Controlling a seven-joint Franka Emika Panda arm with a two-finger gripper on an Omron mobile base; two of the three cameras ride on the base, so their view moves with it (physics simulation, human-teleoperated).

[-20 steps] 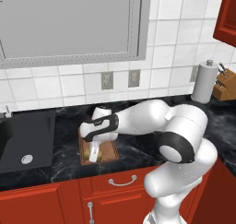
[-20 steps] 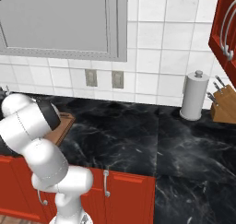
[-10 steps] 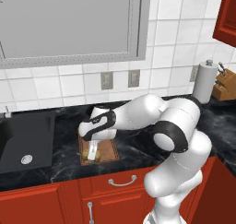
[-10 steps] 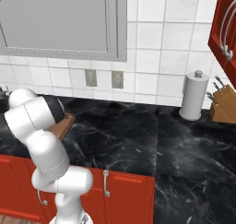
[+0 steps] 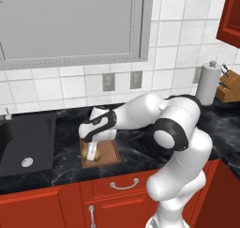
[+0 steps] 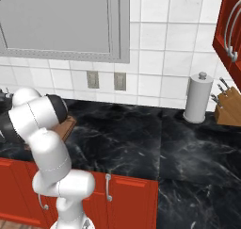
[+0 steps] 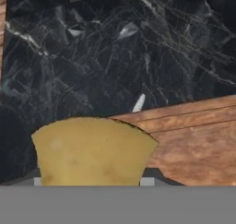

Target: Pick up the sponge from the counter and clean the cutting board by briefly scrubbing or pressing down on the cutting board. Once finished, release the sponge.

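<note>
One small yellow sponge (image 7: 92,151) sits pinched in the gripper (image 5: 91,153), low over the near left of the cutting board (image 5: 108,152). It looks light, soft and squashy; gripping across its middle suits pressing down.

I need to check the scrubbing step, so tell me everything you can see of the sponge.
The sponge is a small yellow block with a soft, faintly mottled surface. In the hand view it sits close to the camera, its top edge curved, over the near edge of the brown wooden cutting board and the black counter. In the left base view it sits at the end effector, held down on the board.
</note>
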